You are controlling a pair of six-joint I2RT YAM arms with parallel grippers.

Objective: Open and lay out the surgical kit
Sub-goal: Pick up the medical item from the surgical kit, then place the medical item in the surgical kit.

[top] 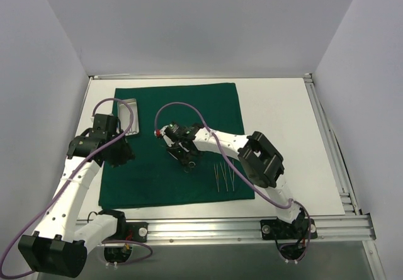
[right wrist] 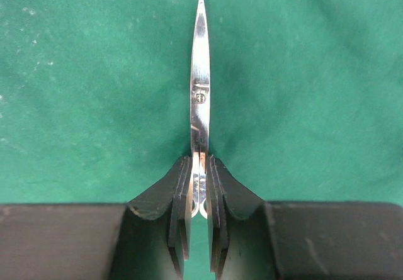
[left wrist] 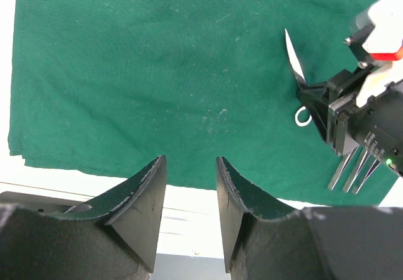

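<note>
Right gripper (right wrist: pixel 199 167), slim instruments (top: pixel 224 178) lying just to the right of it on green cloth (right wrist: pixel 94 72), clamps scissors (right wrist: pixel 199 85) whose blades point straight ahead.

Plain dark green cloth (top: pixel 189 100), flecked with pale lint, on a white bench (top: pixel 283 135). At the cloth's far left corner sits a shiny silver tray (top: pixel 126 117). Mid-cloth are bright steel scissors (right wrist: pixel 199 72) with a tiny stamped mark, and the right tool (right wrist: pixel 199 167) is matte black. The left tool (left wrist: pixel 191 163) is black too. Silvery instruments (top: pixel 224 178) lie by the cloth's near edge.
</note>
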